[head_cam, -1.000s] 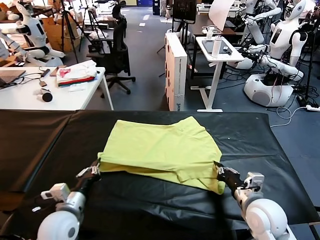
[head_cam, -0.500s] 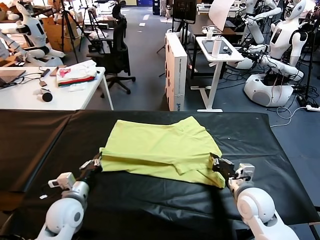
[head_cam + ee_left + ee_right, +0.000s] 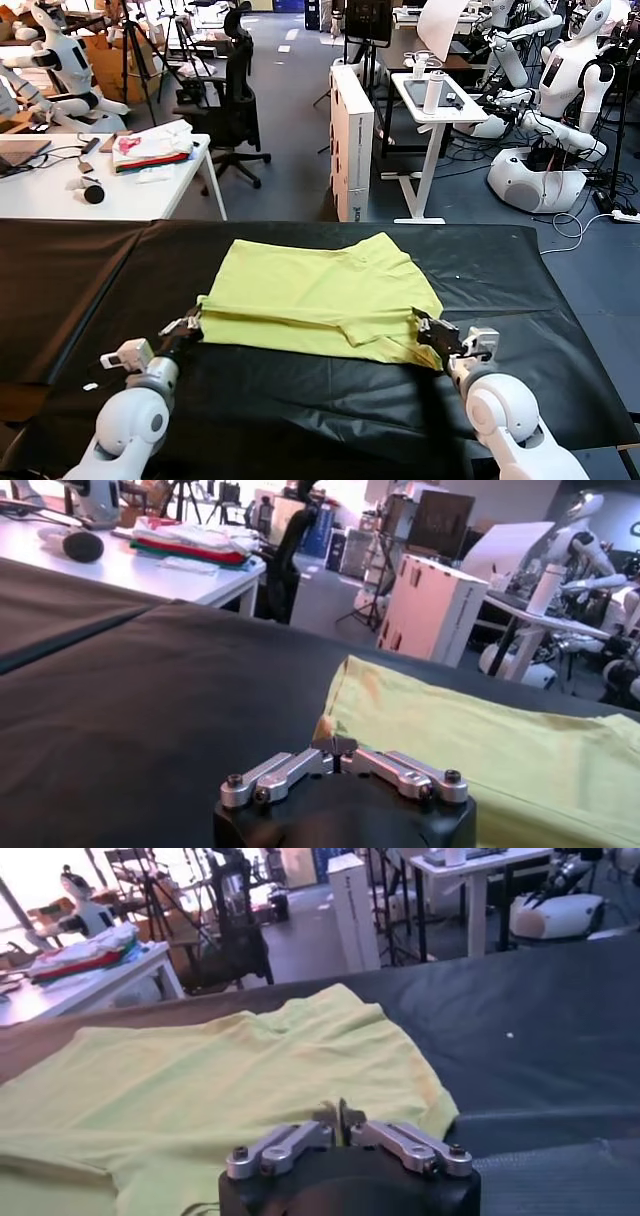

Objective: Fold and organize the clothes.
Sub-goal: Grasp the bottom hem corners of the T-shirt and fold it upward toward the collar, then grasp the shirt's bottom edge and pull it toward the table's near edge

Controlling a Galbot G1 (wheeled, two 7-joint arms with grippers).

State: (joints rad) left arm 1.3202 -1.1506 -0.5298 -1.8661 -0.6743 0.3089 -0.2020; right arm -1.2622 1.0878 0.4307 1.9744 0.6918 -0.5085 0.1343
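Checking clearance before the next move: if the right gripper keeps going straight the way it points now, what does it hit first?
The lime-yellow T-shirt: the right gripper sits at its near right corner, pointing across it. Depth is unclear, so it may already touch the cloth.

Soft matt cotton T-shirt (image 3: 325, 296) lies on a smooth, faintly sheened black table cover (image 3: 300, 400); beside it, each gripper's linkage is brushed bare metal.

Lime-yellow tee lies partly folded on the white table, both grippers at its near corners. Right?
Not quite: the table under the T-shirt is covered in black, not white; the head view shows it. The white table stands farther back, with a fabric pile on it. The rest holds: the shirt lies partly folded, with the left gripper and right gripper at its near corners.
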